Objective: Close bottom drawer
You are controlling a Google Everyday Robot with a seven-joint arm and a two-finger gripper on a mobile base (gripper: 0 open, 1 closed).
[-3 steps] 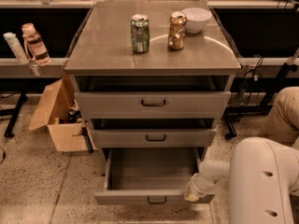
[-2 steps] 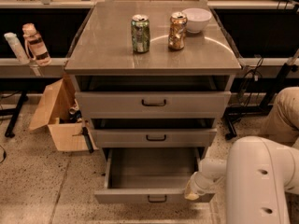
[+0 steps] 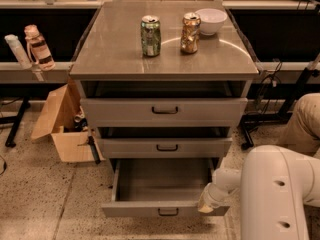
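The bottom drawer (image 3: 165, 210) of the grey cabinet is pulled far out, showing a plain grey empty inside and a small black handle (image 3: 168, 212) at the centre of its front panel. My gripper (image 3: 206, 206) sits at the right end of that front panel, at the end of the white arm (image 3: 280, 194) that fills the lower right corner. It appears to touch the panel's top right edge. The middle drawer (image 3: 166, 147) and top drawer (image 3: 165, 110) above stick out only slightly.
On the cabinet top (image 3: 115, 49) stand a green can (image 3: 150, 36), a brown can (image 3: 189, 32) and a white bowl (image 3: 211, 20). An open cardboard box (image 3: 60, 126) sits on the speckled floor at the left. Black stand legs and cables are at the right.
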